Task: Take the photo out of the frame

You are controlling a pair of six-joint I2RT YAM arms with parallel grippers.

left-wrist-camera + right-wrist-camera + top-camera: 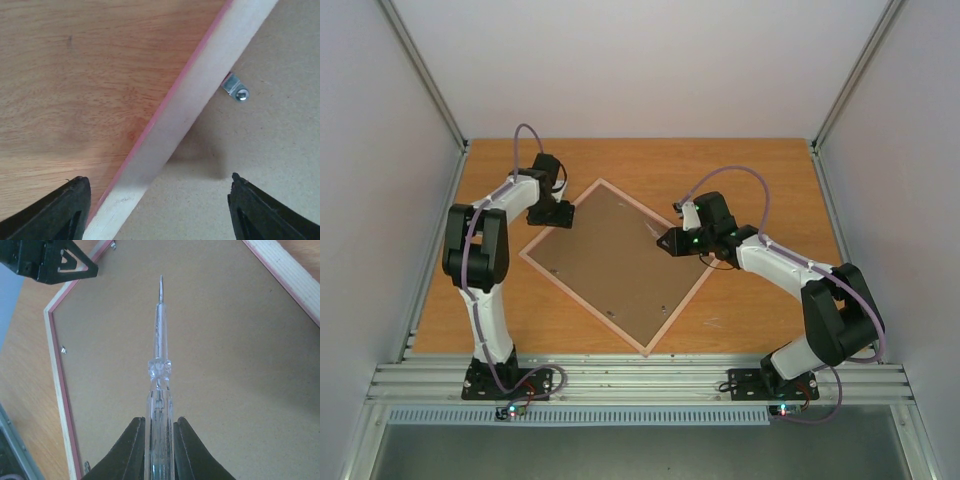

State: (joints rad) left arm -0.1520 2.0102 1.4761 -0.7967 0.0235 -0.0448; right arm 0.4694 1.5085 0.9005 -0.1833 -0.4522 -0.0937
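The frame (680, 311) lies face down on the table, its light wood back up and a pink edge showing. A plain brown backing board (615, 265) fills it, and the photo is hidden beneath. My left gripper (552, 212) hovers open over the frame's upper left rail (190, 110), one finger over the table and the other over the board (265, 150). A small metal clip (234, 89) sits by the rail. My right gripper (158, 421) is shut on a clear-handled screwdriver (159, 390), whose tip points across the board toward the left gripper (55, 262).
More metal clips (63, 349) sit along the inner edge of the frame's rail (56, 375). The wooden table (770, 180) is bounded by grey walls on three sides. An aluminium rail (640, 378) carries both arm bases at the near edge.
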